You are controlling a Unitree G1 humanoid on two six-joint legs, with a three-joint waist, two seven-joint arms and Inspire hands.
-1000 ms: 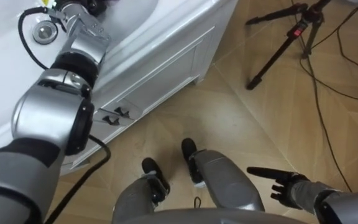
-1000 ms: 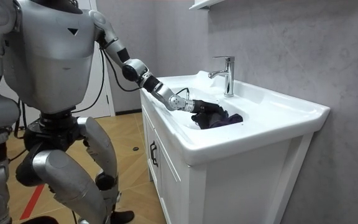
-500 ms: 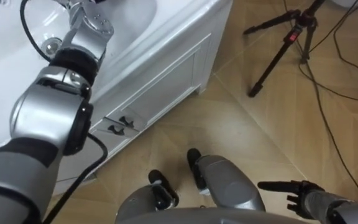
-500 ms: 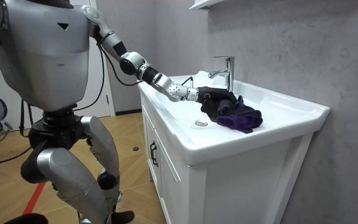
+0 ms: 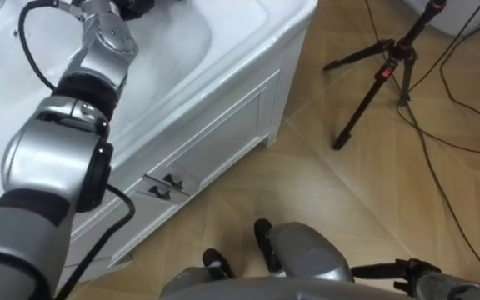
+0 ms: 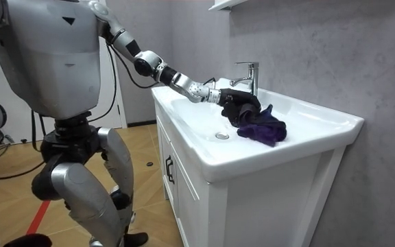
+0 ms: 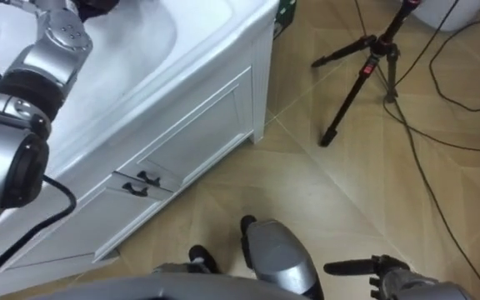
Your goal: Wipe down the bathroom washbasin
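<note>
The left hand [image 6: 234, 101], fingers curled round the cloth [image 6: 262, 127], should press it flat against the basin [image 6: 197, 132] beneath them, sweeping evenly.

cloth [image 6: 262, 130] in basin [image 6: 192, 125], faucet [image 6: 250, 80] behind

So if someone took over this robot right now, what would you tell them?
Left robot hand: closed on the purple cloth, past the drain, over the right side of the basin.
Right robot hand: open, idle, low at its side.
Done: cloth is in the basin; how much is wiped cannot be told.
To do: wipe the rest, including around the drain.
</note>
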